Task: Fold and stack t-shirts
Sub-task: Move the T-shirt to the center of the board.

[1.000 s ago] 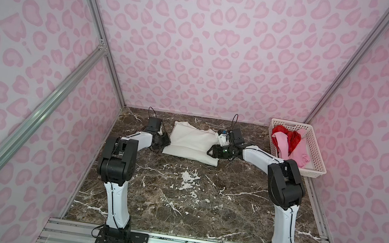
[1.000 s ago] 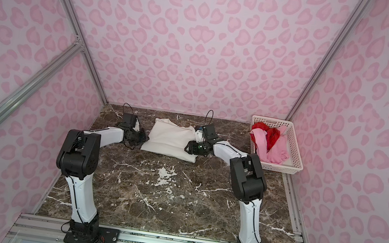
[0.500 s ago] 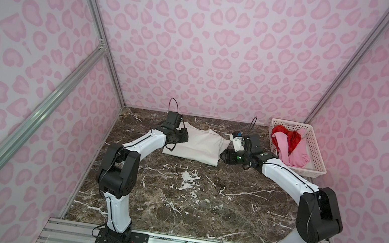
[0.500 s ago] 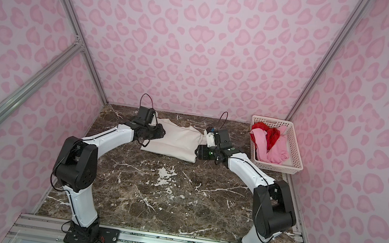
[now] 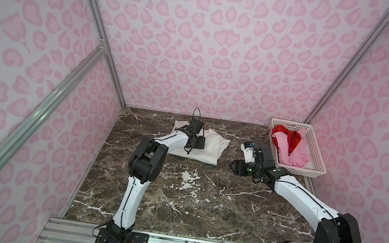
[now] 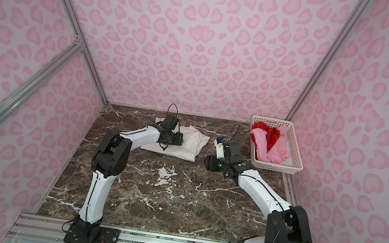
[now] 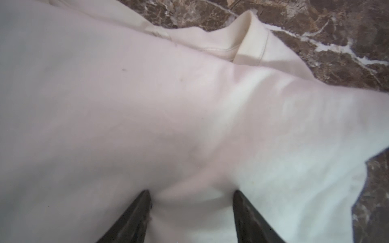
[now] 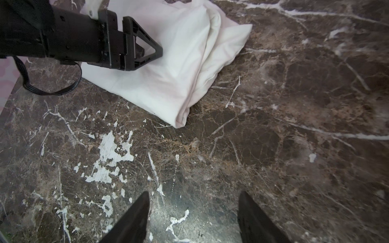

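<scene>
An off-white t-shirt lies folded on the marble table at the back middle; no print shows. My left gripper rests on top of it, open. In the left wrist view the gripper has its tips pressed into the cloth, with a low ridge of cloth between them. My right gripper hangs open over bare marble to the right of the shirt, holding nothing. A light pink t-shirt and a bright red t-shirt lie crumpled in the basket.
A white perforated basket stands at the back right against the wall. Pink patterned walls close in three sides. The dark marble table stretches in front of the shirt to the arms' base rail.
Both arms moved to the right. The left gripper came from the shirt's left edge onto its top and opened. The right gripper drew off the shirt's right edge to bare marble and opened wider.
</scene>
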Robot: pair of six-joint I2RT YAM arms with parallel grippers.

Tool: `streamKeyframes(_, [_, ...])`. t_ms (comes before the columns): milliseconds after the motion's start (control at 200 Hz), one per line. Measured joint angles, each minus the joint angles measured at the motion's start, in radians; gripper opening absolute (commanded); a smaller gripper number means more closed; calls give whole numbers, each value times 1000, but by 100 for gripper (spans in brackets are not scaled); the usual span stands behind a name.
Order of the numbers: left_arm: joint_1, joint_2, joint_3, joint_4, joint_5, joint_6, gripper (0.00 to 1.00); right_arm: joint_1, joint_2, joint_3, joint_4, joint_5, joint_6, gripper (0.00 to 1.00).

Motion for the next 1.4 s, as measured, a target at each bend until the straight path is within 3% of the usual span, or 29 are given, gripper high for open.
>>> streamKeyframes(10, [2,3,4,-1,-6,4,100,-2,-5,-1,0,2,0,68])
streamKeyframes(145, [52,-1,-5,6,-47,26,96,-23,-60,-21,-8,22,-9,69])
streamKeyframes(490, [334,-132,-227,102,-14,27,96,-82,-209,-84,-37,94,-32,70])
streamKeyframes(710, [423,-169,-272,96,12,45,96,-93,-284,-92,-26,143,-33,71])
streamKeyframes(795, [454,-181,-292,108,27,51,96,-95,-302,-98,-20,159,-26,89])
streamKeyframes(830, [462,-187,-299,111,27,52,96,-95,-308,-101,-17,169,-25,90])
streamKeyframes(860, [466,-193,-307,112,30,53,96,-95,-313,-105,-14,172,-25,99])
streamKeyframes(1180, [468,-271,-346,102,54,129,96,-95,-368,-141,30,167,-10,99])
streamKeyframes(1400, [373,-629,-652,232,36,134,96,-95,-395,-180,76,156,5,99])
